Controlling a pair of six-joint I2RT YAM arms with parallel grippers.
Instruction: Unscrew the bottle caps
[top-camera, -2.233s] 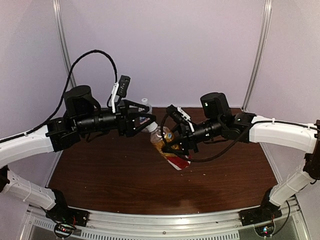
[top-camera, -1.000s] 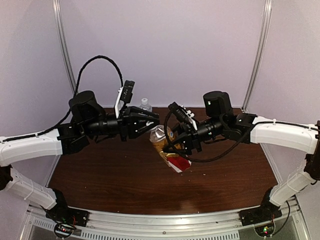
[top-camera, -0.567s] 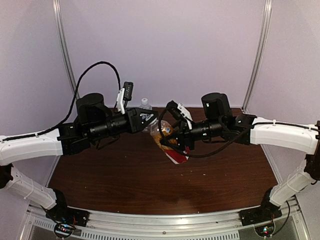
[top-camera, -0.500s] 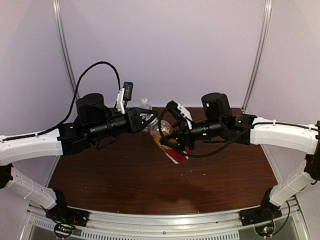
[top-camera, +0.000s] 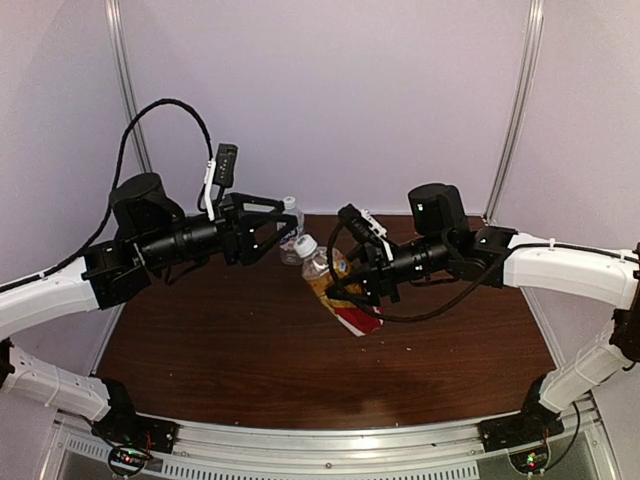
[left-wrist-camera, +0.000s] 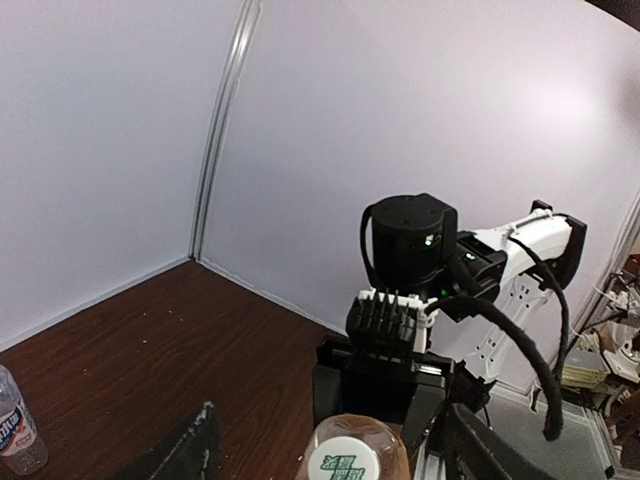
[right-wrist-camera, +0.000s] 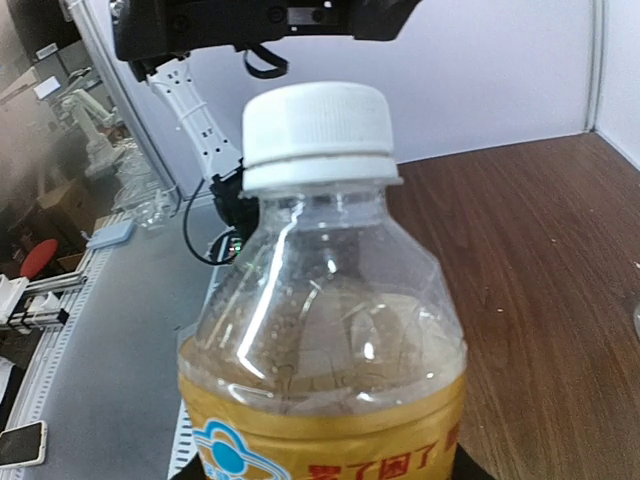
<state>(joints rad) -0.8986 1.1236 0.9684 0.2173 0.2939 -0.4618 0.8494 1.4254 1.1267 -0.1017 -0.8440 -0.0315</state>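
Observation:
The amber bottle (top-camera: 335, 290) with a red-white label hangs tilted above the table, and my right gripper (top-camera: 356, 288) is shut on its body. Its white cap (top-camera: 305, 245) sits on the neck, pointing left. The right wrist view shows this cap (right-wrist-camera: 315, 135) and bottle (right-wrist-camera: 325, 390) close up, hiding the fingers. My left gripper (top-camera: 279, 235) stands open just left of the cap, apart from it. In the left wrist view the cap (left-wrist-camera: 352, 447), with green print, lies between the spread fingers (left-wrist-camera: 190, 452). A clear bottle (top-camera: 290, 228) with its cap (top-camera: 290, 203) stands upright at the back.
The brown table (top-camera: 230, 350) is enclosed by pale walls and metal posts (top-camera: 515, 110). The clear bottle (left-wrist-camera: 15, 420) stands close behind my left gripper. My right arm (left-wrist-camera: 410, 250) faces the left wrist camera.
My left gripper has drawn back to the left, off the amber bottle's cap. The cap stays on the bottle. The right gripper has kept its hold, shifting slightly.

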